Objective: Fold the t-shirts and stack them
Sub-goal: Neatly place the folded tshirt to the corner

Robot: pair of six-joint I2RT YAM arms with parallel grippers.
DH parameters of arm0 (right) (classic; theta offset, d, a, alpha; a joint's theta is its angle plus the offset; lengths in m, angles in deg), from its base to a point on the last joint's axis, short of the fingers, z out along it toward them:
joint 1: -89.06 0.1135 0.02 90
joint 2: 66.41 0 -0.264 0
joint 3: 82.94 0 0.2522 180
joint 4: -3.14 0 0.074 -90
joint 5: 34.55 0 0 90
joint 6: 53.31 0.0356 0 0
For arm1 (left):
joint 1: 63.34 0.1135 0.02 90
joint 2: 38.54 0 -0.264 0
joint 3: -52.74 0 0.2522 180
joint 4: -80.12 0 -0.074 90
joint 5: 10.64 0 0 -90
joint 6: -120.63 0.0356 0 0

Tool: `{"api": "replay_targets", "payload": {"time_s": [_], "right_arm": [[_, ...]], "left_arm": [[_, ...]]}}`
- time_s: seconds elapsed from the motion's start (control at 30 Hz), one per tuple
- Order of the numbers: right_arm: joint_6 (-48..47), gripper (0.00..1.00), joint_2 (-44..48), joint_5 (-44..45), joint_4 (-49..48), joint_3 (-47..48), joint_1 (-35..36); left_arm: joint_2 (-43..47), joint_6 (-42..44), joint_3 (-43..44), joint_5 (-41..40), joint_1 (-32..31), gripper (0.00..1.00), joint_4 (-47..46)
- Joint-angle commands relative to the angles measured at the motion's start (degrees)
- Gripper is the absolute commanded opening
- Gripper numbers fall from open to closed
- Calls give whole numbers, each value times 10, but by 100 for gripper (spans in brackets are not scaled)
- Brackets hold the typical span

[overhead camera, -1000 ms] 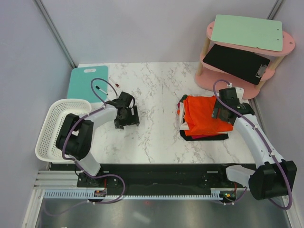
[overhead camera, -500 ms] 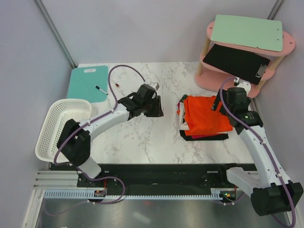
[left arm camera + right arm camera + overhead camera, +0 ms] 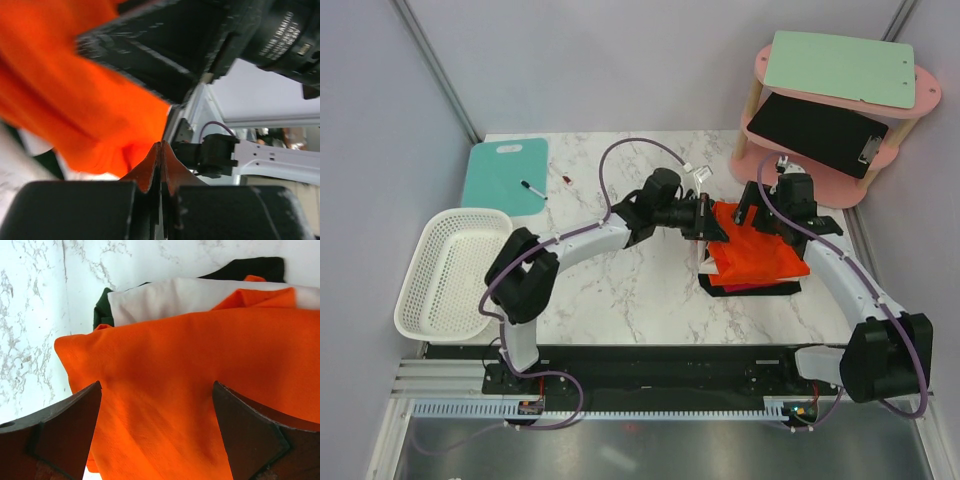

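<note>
Two grippers attend the t-shirt [image 3: 765, 255], which lies folded atop white and dark cloths [image 3: 165, 295], right of table [image 3: 650, 290] centre. Left gripper [image 3: 707, 216], pinched closed, is over its left part; hold on cloth unclear. Right gripper [image 3: 760, 210], spread wide, hangs directly above, nearer.

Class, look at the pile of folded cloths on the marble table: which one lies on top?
The orange-red t-shirt lies on top; the white cloth and the dark cloth show only as edges beneath it.
</note>
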Motion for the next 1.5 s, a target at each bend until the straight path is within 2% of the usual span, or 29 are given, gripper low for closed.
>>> {"api": "replay_targets", "payload": {"time_s": [0.0,0.17,0.5,0.8,1.0,1.13,1.3,1.47], "right_arm": [[15,98,-36,-50,-64,29,-2],[20,98,-80,-57,-79,34,-2],[23,98,-109,-41,-84,37,-5],[11,98,-145,-25,-84,31,-13],[1,98,-140,-64,-87,47,-14],[-6,98,-91,-82,-75,62,-14],[-9,98,-26,-43,-56,50,-14],[5,98,57,3,-63,-25,-14]], "left_arm": [[-35,-69,39,86,-18,2,-105],[-77,-102,42,105,-34,2,-150],[-145,-119,9,83,-32,2,-152],[-149,-110,-55,46,-15,2,-148],[-90,-65,-81,40,-15,2,-121],[-5,-18,-107,8,-2,2,-54],[98,7,-161,-12,33,2,-8],[117,40,-163,-30,55,2,30]]}}
